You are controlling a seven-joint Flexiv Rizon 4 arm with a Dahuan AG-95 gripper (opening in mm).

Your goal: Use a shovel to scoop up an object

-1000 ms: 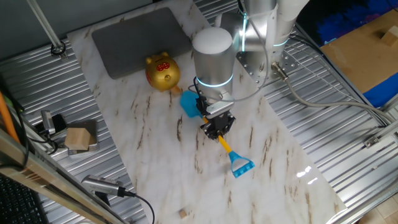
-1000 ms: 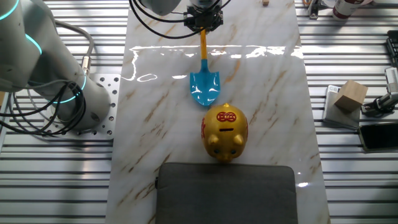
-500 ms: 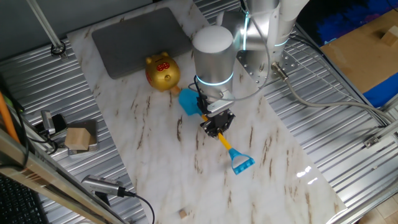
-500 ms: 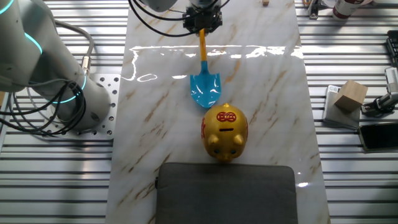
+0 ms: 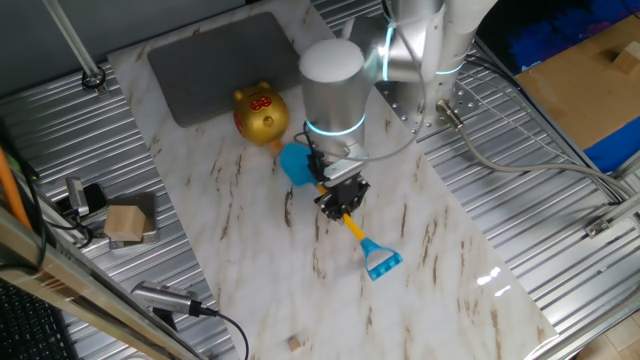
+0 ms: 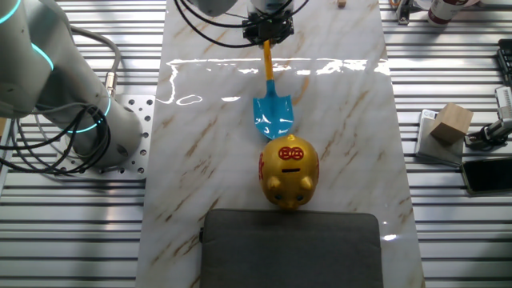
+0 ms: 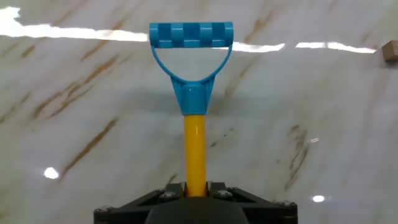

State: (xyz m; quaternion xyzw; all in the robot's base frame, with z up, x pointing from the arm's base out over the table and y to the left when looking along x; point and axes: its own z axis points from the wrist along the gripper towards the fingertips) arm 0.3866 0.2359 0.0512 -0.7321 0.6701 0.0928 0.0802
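One arm is all I have here, and its gripper (image 5: 337,198) is clamped on the yellow shaft of the shovel (image 5: 345,222), roughly midway along it; in the hand view the shaft (image 7: 194,149) runs straight up out of the closed black jaws to the blue D-shaped end (image 7: 191,45), which sits over the marble table (image 7: 93,112). From one fixed view I see the light-blue blade (image 5: 294,163) poking out on the far side of the wrist, near the gold pig bank (image 5: 261,115), while the D-shaped end (image 5: 382,263) points toward the near edge of the table. The other fixed view shows the shovel (image 6: 273,108) lying almost in line with the table's length, its blade (image 6: 274,118) tip just beside the top of the pig bank (image 6: 289,170); I cannot tell whether the two touch. The object, the tiny tan cube (image 5: 294,343), lies well apart from the shovel near the front edge of the marble, and I catch it again at the right edge of the hand view (image 7: 390,51). A grey mat (image 6: 290,248) lies beyond the pig bank. Off the marble, on the ribbed metal surface, a larger tan block (image 5: 126,222) rests on a small stand.
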